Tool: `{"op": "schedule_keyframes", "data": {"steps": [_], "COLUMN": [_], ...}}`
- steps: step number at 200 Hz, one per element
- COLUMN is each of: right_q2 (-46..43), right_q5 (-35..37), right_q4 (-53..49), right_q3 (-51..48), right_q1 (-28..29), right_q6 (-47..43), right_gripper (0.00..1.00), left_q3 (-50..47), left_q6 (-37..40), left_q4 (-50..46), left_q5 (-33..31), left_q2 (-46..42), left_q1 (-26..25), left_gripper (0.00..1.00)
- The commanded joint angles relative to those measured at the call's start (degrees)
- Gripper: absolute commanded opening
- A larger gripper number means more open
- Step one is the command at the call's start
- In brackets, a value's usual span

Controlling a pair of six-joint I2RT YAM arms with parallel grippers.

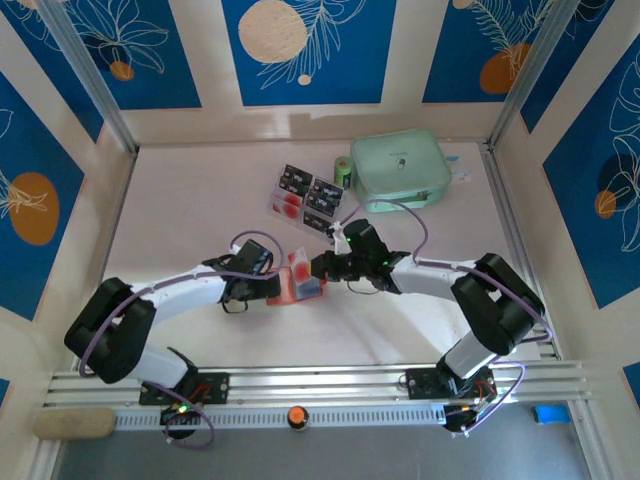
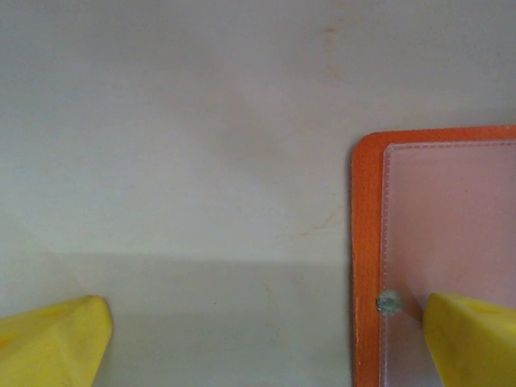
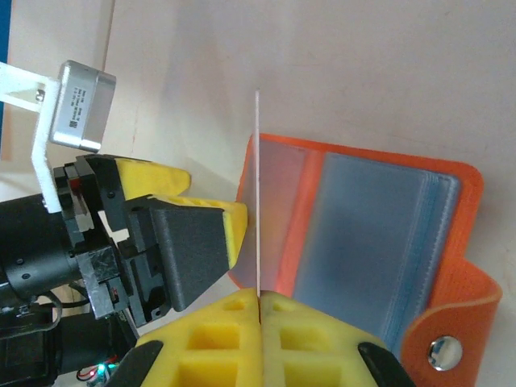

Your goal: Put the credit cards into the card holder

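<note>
From above, the credit cards [image 1: 306,195] lie in neat rows in a clear tray on the pale bench [image 1: 190,210], just beside a mint-green pouch [image 1: 400,168]. Their black halves carry white marks too small to read. Nearer the arms, the orange-red card holder [image 1: 303,288] lies open on the bench between the left claw [image 1: 274,288] and the right claw [image 1: 322,266], and both meet over it.

On the left wrist camera, the left claw [image 2: 266,339] has its yellow fingertips [image 2: 52,339] spread well apart. One tip is over bare bench, the other over the corner of the card holder [image 2: 367,242], beside its tiny snap button [image 2: 389,302]. The holder shows an orange stitched border around a pale pink panel.

On the right wrist camera, the right claw [image 3: 260,305] is clamped on a single card [image 3: 258,185], seen edge-on as a thin white line standing at the open card holder [image 3: 379,242], by its grey-blue pockets. The left claw [image 3: 185,234] touches the holder's far edge. A silver module [image 3: 76,105] above it bears a label too fine to read.
</note>
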Motion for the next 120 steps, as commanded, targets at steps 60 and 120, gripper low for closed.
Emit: {"op": "schedule_keyframes", "data": {"steps": [60, 120], "right_q2": [3.0, 4.3], "right_q5": [6.4, 10.3], "right_q4": [7.4, 12.5], "right_q3": [-2.7, -4.9], "right_q1": [3.2, 4.9], "right_q6": [5.7, 9.2], "right_gripper": [0.00, 0.00], "left_q3": [-4.4, -4.5], "left_q6": [-1.4, -0.7], "left_q4": [-2.1, -1.7], "left_q5": [0.6, 1.0], "left_q2": [-3.1, -2.5], "left_q1": [0.6, 0.6], "left_gripper": [1.00, 1.00]}}
